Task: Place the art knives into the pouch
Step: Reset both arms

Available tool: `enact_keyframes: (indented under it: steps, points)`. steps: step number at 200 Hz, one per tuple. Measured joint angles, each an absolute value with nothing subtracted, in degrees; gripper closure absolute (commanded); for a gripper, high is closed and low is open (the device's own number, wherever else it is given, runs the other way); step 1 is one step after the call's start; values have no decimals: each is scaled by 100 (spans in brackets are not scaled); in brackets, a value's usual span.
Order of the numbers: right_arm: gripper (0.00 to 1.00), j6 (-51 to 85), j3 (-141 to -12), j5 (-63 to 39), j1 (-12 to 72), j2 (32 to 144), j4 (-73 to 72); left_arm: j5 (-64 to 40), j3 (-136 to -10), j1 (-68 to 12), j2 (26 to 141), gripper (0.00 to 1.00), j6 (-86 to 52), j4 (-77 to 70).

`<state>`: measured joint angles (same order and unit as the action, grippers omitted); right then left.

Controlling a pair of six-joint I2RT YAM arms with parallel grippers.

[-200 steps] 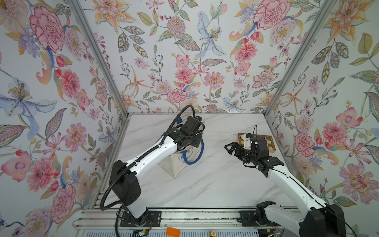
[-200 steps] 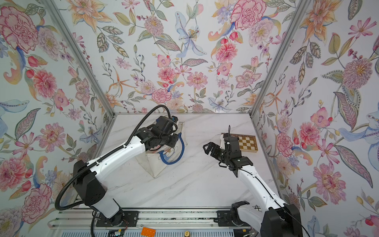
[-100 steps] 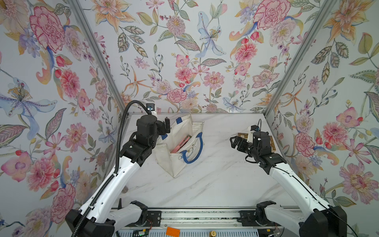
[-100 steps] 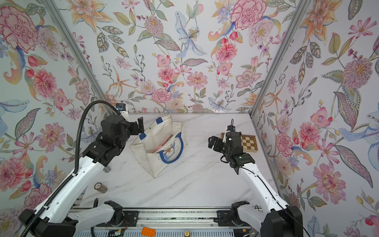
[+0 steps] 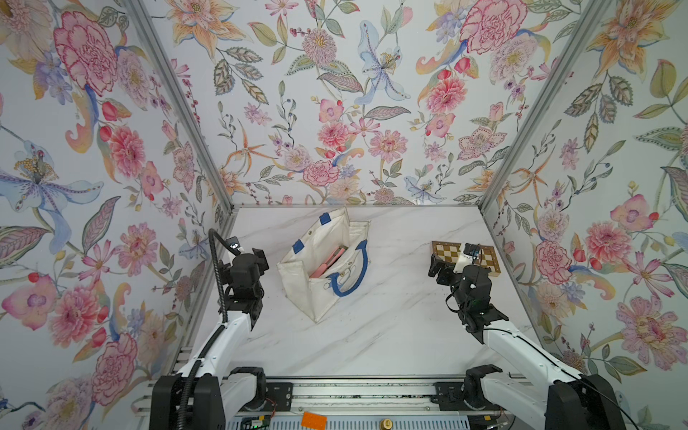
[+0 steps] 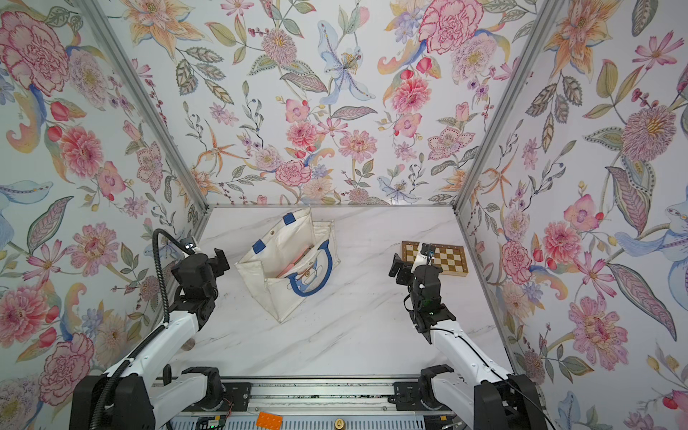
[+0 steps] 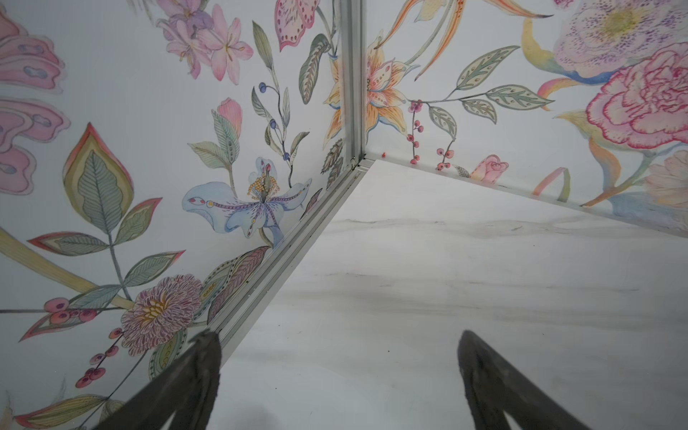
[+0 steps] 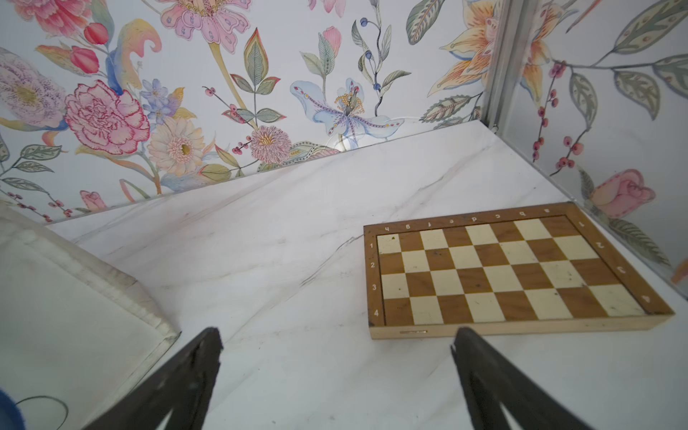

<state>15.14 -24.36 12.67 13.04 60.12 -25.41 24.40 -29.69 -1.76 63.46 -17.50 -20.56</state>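
A white marble counter carries everything. The left arm and right arm flank the off-white canvas pouch with blue handles, both pairs of jaws wide apart and empty. A wooden chessboard lies just beyond the right arm. The slim pink art knife rests inside the open pouch.

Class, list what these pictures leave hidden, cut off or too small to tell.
- Pink thing inside the bag: in both top views, too small to identify, partly behind the bag's wall.
- Chessboard: in both top views, the right gripper covers part.
- Bag: right wrist view's edge cuts it off; left wrist view misses it.
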Motion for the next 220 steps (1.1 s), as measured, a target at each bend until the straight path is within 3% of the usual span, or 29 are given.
enact_keyframes:
  steps: [87,175,220]
  points:
    - [1,1544,-1868,1286,685,6869,-3863,2211,-1815,-163,8114,1,-980,-5299]
    - [1,1033,-1503,1033,-268,6879,-4873,1898,-1778,-178,8396,1,-676,-6265]
    - [1,814,-1304,989,-397,7439,-5293,1490,-928,-263,8930,0,-462,-7590]
